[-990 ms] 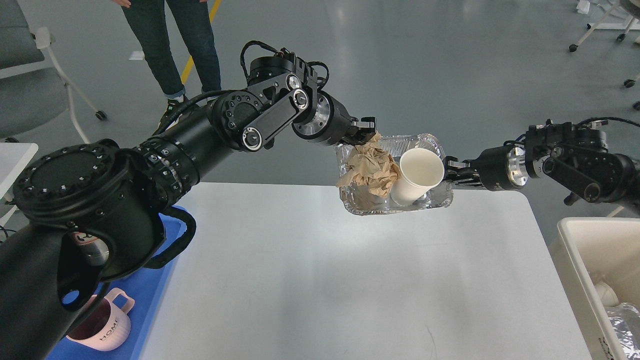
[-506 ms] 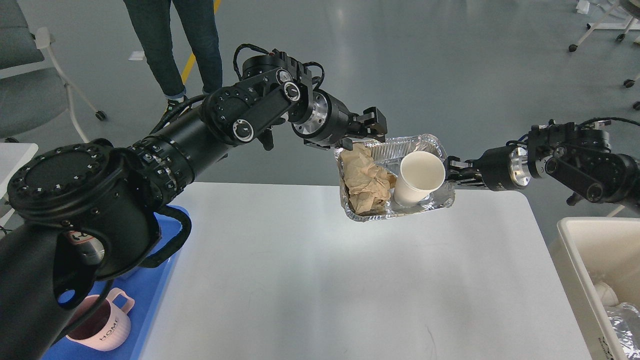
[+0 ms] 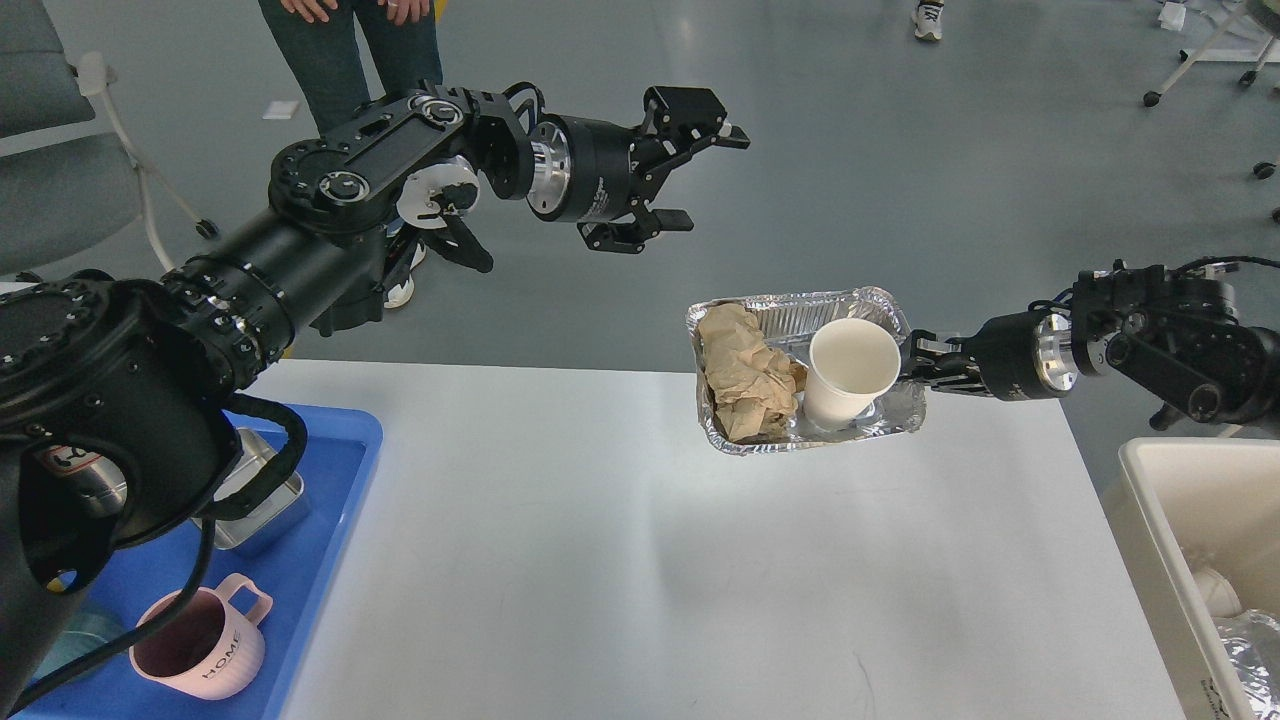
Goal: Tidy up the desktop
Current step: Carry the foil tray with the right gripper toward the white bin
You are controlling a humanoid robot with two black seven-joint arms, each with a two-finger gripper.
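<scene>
So, going from the left: there's a blue tray [image 3: 345,470] sitting on the left edge of the table [image 3: 620,560], with a pink mug [image 3: 200,650] marked HOME and a small metal container [image 3: 262,495] in it. My big left arm passes right over that corner.

Up above and further in, the left gripper [image 3: 690,175] is out over the floor past the table's far edge, fingers spread wide apart and holding nothing. It sits up and to the left of the foil tray, well apart from it.

Middle-right is the foil tray [image 3: 800,305], held up off the table near the far right corner. Inside it are a crumpled brown paper [image 3: 745,375] on the left and a white paper cup [image 3: 850,370] upright on the right. Its long axis runs roughly left to right, so it's pointing straight along the line toward my right arm.

The right gripper [image 3: 915,365] is clamped on the tray's right-hand short rim, fingers closed on the foil, carrying the whole thing on its own.

Far right, just beside the table, there's a white bin [image 3: 1150,500] with some foil and white trash already in it. My guess is the tray goes there next, and that's the key bit: the bin lies to the right and nearer me, on the right arm's side, so the right arm is the one to swing it over.
</scene>
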